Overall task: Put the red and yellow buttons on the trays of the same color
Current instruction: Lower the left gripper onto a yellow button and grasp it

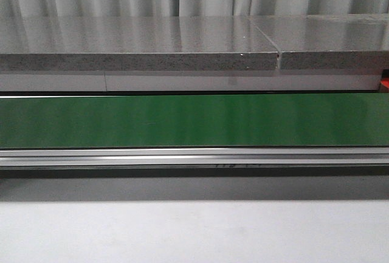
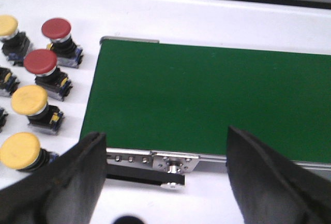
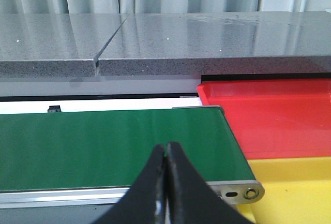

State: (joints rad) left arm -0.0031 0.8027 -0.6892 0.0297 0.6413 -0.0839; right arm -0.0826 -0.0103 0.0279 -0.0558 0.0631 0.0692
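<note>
Five buttons [image 2: 41,61] (two red, three yellow) stand beside the green belt's [image 2: 207,100] end, within reach of the left gripper [image 2: 165,182], jaws spread wide. Right gripper [image 3: 165,182], pinched shut and empty, waits by the red tray [image 3: 274,115] and yellow tray [image 3: 295,193].

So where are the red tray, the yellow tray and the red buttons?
red tray [image 3: 269,115], right wrist view, bare floor of the tray.
yellow tray [image 3: 295,193], right wrist view, bare floor.
red buttons [image 2: 56,28] and [image 2: 40,61], left wrist view, on their caps.
</note>
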